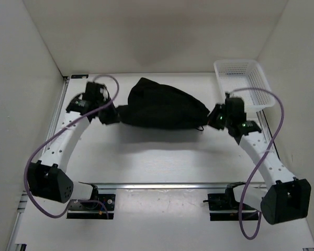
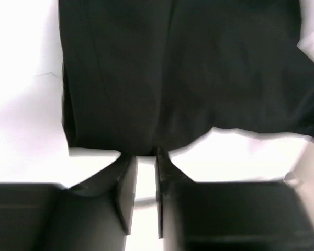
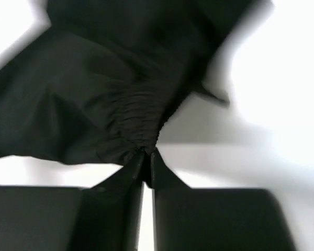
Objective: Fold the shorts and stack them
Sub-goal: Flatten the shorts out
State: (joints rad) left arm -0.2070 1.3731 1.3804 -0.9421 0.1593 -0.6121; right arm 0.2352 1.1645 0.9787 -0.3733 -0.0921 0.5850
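The black shorts (image 1: 162, 107) hang bunched between my two grippers and are held up off the white table, with their shadow below them. My left gripper (image 1: 111, 115) grips their left end. In the left wrist view its tips (image 2: 140, 154) pinch the straight hem of the shorts (image 2: 172, 68), with a narrow gap lower between the fingers. My right gripper (image 1: 212, 119) grips their right end. In the right wrist view it (image 3: 147, 152) is shut on the gathered elastic waistband of the shorts (image 3: 94, 94). A thin drawstring end dangles near the right gripper.
A white mesh basket (image 1: 259, 83) stands at the back right, just behind the right arm. White walls close in the table at the back and on both sides. Purple cables loop off both arms.
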